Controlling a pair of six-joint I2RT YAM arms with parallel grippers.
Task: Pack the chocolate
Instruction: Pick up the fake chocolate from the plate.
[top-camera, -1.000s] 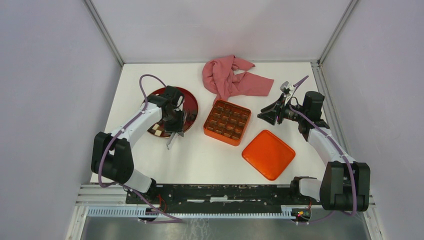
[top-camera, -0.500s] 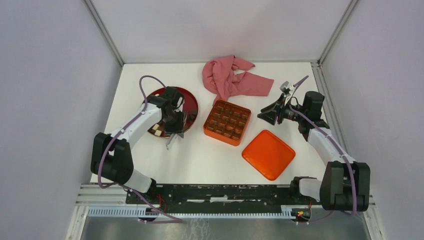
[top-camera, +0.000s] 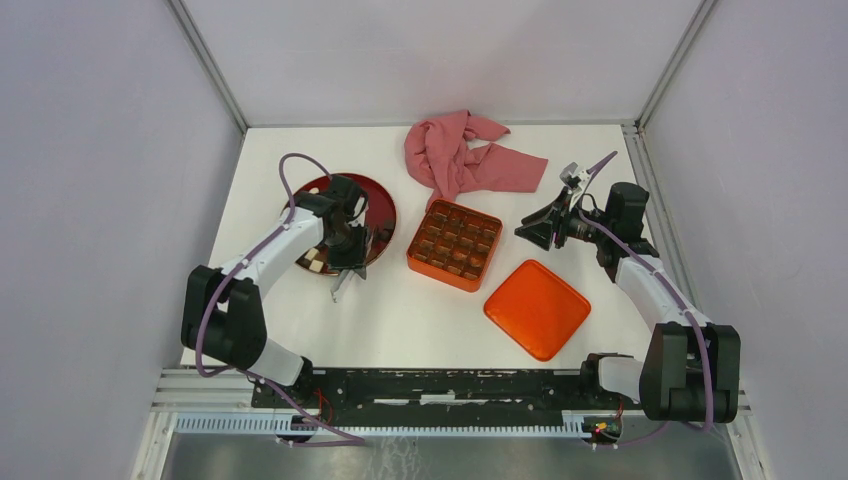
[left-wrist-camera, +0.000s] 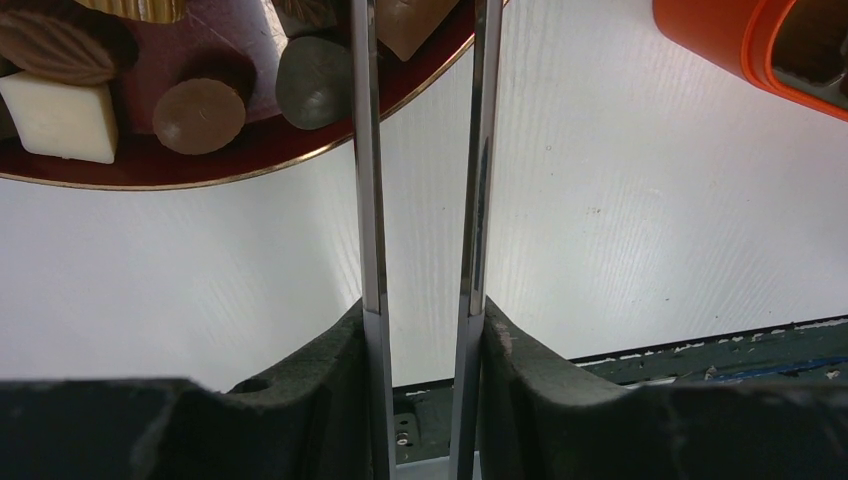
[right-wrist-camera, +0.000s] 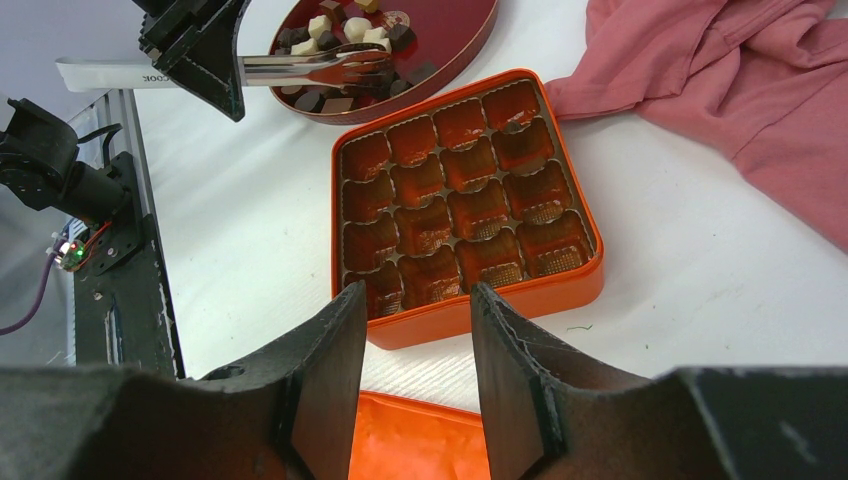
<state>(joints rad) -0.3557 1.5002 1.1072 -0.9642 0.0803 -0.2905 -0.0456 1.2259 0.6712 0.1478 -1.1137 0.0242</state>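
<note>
Chocolate (left-wrist-camera: 200, 115) first: where do we find it?

We see it lying on the plate (left-wrist-camera: 150, 172), brown pieces with a few cream ones, at the left of the table (left-wrist-camera: 620, 200).

And the left tool (left-wrist-camera: 422, 310)?

We see it clamped on tongs (left-wrist-camera: 366, 150), whose blades reach over the plate's near rim among the pieces. We cannot tell whether the tips grip one.

The right tool (right-wrist-camera: 415, 295)?

Its jaws stand apart, and it hovers near the right side of the tin (right-wrist-camera: 545, 298).

What else do we note?

The tin sits just right of the plate. Its lid (top-camera: 537, 308) lies near it on the near side, and a cloth (top-camera: 460, 155) lies behind.
</note>
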